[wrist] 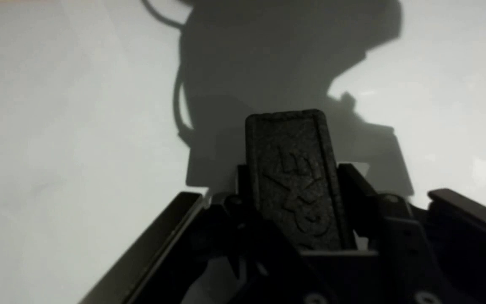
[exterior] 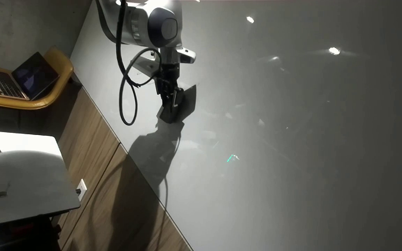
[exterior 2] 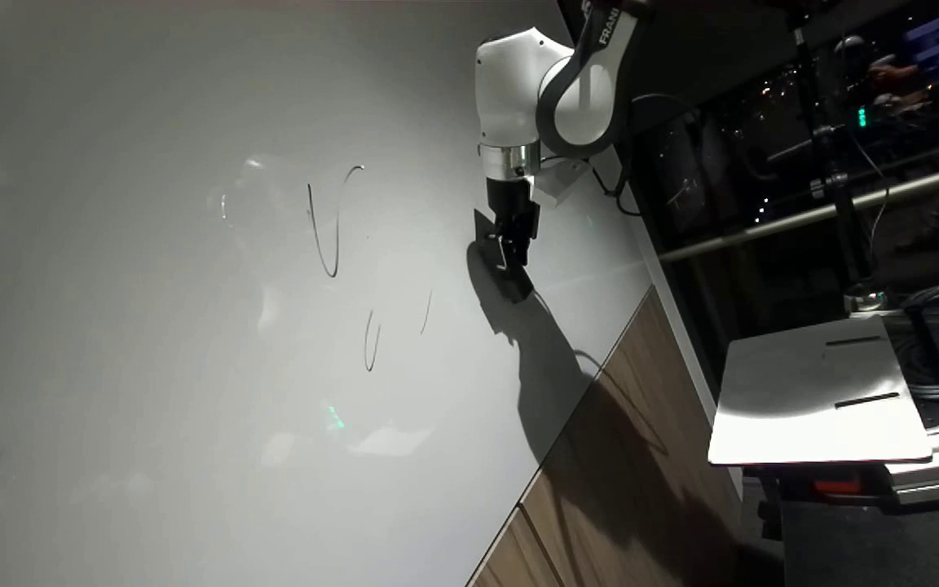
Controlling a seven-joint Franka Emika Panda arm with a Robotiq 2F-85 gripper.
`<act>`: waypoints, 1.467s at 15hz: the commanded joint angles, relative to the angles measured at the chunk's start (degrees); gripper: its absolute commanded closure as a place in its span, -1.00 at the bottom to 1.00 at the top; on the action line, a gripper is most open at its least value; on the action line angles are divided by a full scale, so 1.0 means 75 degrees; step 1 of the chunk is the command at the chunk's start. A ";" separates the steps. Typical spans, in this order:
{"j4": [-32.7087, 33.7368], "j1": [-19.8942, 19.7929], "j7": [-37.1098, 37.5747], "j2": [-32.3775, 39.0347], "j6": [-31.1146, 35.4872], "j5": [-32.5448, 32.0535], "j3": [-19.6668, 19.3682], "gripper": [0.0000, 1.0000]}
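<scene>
My gripper (wrist: 294, 177) is shut on a dark felt eraser (wrist: 291, 147), a long block with line markings on its face. One finger presses on each long side. In both exterior views the gripper (exterior: 173, 97) (exterior 2: 516, 240) points down along a large glossy white board (exterior: 274, 174) (exterior 2: 192, 367), and the eraser (exterior: 187, 104) (exterior 2: 516, 285) lies close to the board's surface. Whether it touches the board I cannot tell. Thin dark strokes show on the board in an exterior view: a large U-shaped stroke (exterior 2: 332, 273), a smaller U-shaped stroke (exterior 2: 369, 368) and a short line (exterior 2: 426, 312).
Wood panelling (exterior: 92, 139) borders the board's lower edge, with a wall socket (exterior: 81, 189). A laptop (exterior: 35, 75) rests on a yellow chair (exterior: 58, 69). A pale tabletop (exterior 2: 820, 408) stands nearby. A black cable (exterior: 120, 69) loops beside the arm, whose shadow falls across the board.
</scene>
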 commanded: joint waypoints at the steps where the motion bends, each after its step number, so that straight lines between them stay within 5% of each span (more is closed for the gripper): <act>1: -0.0359 0.0352 -0.0347 -0.0514 -0.0078 0.0825 0.0293 0.44; 8: -0.0088 0.1150 -0.0127 -0.0680 -0.0142 0.1101 0.0950 0.44; 22: 0.1780 0.1842 0.1999 0.0535 -0.0789 -0.0348 0.2121 0.44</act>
